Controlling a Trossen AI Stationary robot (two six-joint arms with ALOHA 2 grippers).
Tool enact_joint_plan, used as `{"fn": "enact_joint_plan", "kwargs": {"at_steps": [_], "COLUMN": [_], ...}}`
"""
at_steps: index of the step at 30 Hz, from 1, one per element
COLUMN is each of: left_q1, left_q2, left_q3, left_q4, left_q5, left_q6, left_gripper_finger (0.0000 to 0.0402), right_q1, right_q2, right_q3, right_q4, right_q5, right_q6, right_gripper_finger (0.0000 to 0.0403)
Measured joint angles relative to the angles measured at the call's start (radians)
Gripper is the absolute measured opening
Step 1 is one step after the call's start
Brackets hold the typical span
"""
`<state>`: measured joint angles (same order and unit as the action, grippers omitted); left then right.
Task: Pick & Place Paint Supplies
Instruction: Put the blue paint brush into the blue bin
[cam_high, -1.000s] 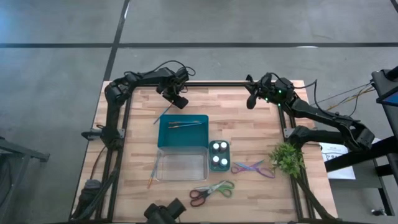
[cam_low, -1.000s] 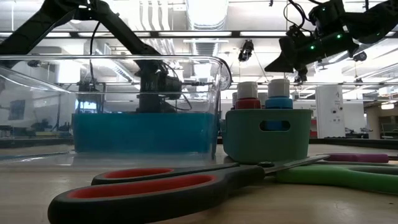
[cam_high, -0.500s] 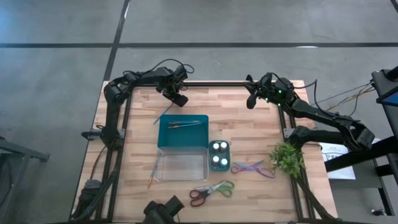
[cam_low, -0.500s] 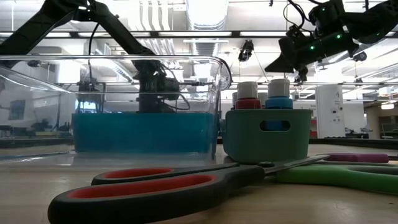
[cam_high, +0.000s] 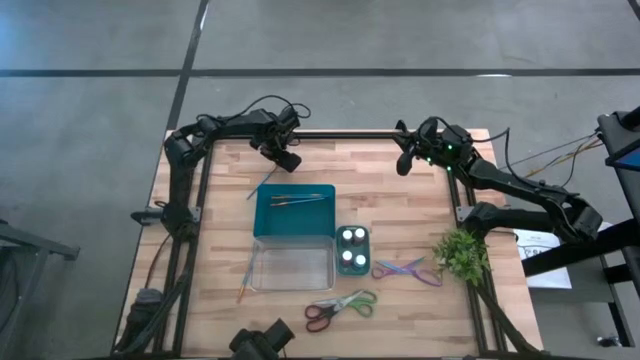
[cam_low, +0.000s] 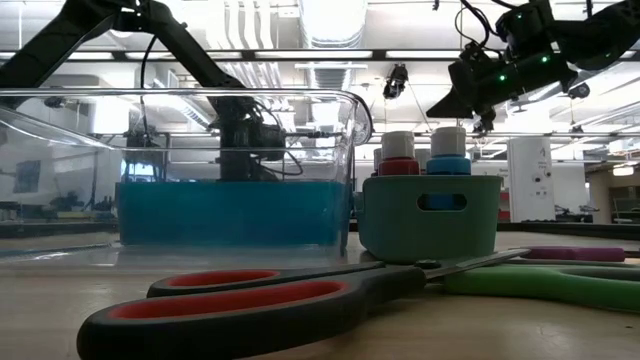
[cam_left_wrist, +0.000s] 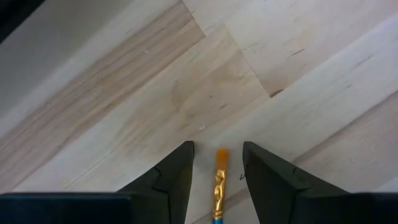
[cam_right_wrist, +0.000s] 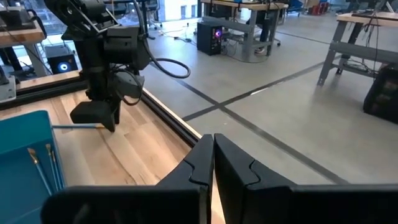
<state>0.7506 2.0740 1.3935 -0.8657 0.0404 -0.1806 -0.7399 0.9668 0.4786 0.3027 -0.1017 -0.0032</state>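
Brush (cam_left_wrist: 219, 186) handle cut off by frame edge; paint bottles (cam_low: 424, 155) half-hidden behind teal container (cam_low: 430, 218).

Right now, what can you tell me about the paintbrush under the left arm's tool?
The paintbrush is thin, with a pale orange bristle tip, a gold metal ferrule and a blue handle below it. It lies flat on the wooden table near the far edge, just beyond the teal bin. In the wrist view its tip sits between the two dark fingers of the left tool, which are apart on either side of it; no contact shows. From above, only its handle shows.
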Motion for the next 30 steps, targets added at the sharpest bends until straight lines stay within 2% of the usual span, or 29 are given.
{"fn": "enact_joint_plan", "kwargs": {"at_steps": [5, 14, 22, 30], "left_q1": [0.000, 0.000, -0.004, -0.002], "left_q2": [0.002, 0.003, -0.041, -0.144], "left_q3": [0.000, -0.002, -0.015, -0.009], "left_q4": [-0.012, -0.042, -0.083, -0.012], "left_q5": [0.005, 0.023, 0.044, 0.031], "left_q6": [0.000, -0.011, -0.014, -0.003], "left_gripper_finger": [0.0125, 0.0011, 0.0004, 0.0003], "right_q1": [0.000, 0.000, 0.000, 0.000], "right_q2": [0.000, 0.000, 0.000, 0.000], "right_q3": [0.000, 0.000, 0.000, 0.000], "right_q4": [-0.001, -0.004, -0.009, -0.014], "right_q5": [0.000, 0.000, -0.001, -0.001], "right_q6": [0.003, 0.003, 0.003, 0.003], "right_gripper_finger": [0.0009, 0.0009, 0.0009, 0.0009]}}
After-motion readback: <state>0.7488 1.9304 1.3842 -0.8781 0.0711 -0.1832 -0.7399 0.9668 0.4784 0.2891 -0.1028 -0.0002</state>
